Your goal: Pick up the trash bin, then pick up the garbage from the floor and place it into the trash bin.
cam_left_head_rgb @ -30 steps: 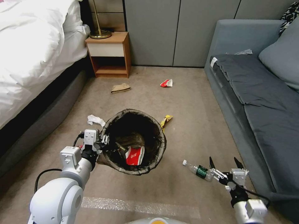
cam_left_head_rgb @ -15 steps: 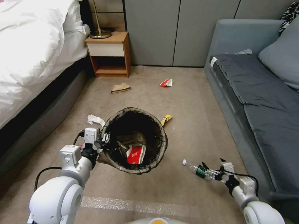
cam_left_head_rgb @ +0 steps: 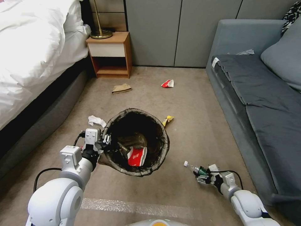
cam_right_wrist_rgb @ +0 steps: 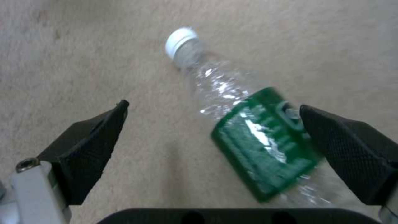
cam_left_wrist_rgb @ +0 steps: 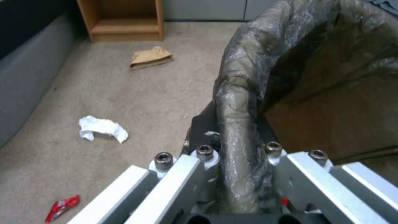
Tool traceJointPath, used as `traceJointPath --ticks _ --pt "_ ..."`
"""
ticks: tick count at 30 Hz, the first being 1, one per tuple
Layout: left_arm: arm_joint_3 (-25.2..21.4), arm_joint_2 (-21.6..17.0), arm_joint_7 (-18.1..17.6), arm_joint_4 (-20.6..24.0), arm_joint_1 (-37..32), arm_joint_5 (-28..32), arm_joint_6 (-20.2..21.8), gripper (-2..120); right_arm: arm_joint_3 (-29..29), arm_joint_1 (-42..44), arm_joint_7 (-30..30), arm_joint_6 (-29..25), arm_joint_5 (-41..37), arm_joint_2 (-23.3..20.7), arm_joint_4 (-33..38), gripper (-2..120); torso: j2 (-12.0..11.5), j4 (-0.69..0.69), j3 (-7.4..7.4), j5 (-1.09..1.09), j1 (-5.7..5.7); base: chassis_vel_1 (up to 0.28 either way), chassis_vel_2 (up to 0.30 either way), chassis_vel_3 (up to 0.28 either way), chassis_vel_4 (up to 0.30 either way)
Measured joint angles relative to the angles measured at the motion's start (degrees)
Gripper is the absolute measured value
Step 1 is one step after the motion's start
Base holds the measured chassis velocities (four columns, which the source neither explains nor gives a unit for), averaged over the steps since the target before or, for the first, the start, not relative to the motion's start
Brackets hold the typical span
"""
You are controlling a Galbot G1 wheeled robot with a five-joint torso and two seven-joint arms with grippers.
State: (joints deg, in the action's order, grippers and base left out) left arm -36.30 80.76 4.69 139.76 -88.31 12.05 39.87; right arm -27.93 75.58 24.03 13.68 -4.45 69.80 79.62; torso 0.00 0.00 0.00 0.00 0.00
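My left gripper (cam_left_head_rgb: pixel 106 140) is shut on the rim of the trash bin (cam_left_head_rgb: pixel 156 125), holding it above the carpet; the bag-covered rim (cam_left_wrist_rgb: pixel 238 124) sits clamped between its fingers. A red-and-white wrapper (cam_left_head_rgb: pixel 136 156) lies inside. My right gripper (cam_left_head_rgb: pixel 200 175) is low on the floor, open, straddling the clear green-labelled bottle (cam_right_wrist_rgb: pixel 257 146); one black finger (cam_right_wrist_rgb: pixel 348 149) touches the label. More garbage lies on the carpet: a white tissue (cam_left_head_rgb: pixel 96 120), a yellow snack bag (cam_left_head_rgb: pixel 167 119), brown paper (cam_left_head_rgb: pixel 121 88), a red-and-white wrapper (cam_left_head_rgb: pixel 167 83) and a slim red wrapper (cam_left_wrist_rgb: pixel 62 207).
A bed (cam_left_head_rgb: pixel 31 53) runs along the left. A wooden nightstand (cam_left_head_rgb: pixel 109 55) with a lamp stands at the back. A grey sofa (cam_left_head_rgb: pixel 260 94) lines the right, close to my right arm. Open carpet lies between them.
My right gripper has dropped to the floor and slid left, its open fingers now around the bottle. The left gripper and bin have barely moved.
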Motion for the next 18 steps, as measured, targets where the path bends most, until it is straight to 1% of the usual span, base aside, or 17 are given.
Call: traceJointPath --ticks 8,18 --pt "0.22 0.09 0.00 -0.23 0.18 -0.14 0.28 3 0.50 -3.37 4.62 0.32 2.21 0.95 -5.43 100 0.00 -0.01 0.00 -0.01 0.00 0.000 0.000 0.000 0.000" --pt "0.30 0.07 0.00 -0.49 0.42 -0.22 0.67 3 1.35 -5.99 5.22 0.09 2.25 1.34 -9.72 100 0.00 -0.01 0.00 -0.01 0.00 0.000 0.000 0.000 0.000"
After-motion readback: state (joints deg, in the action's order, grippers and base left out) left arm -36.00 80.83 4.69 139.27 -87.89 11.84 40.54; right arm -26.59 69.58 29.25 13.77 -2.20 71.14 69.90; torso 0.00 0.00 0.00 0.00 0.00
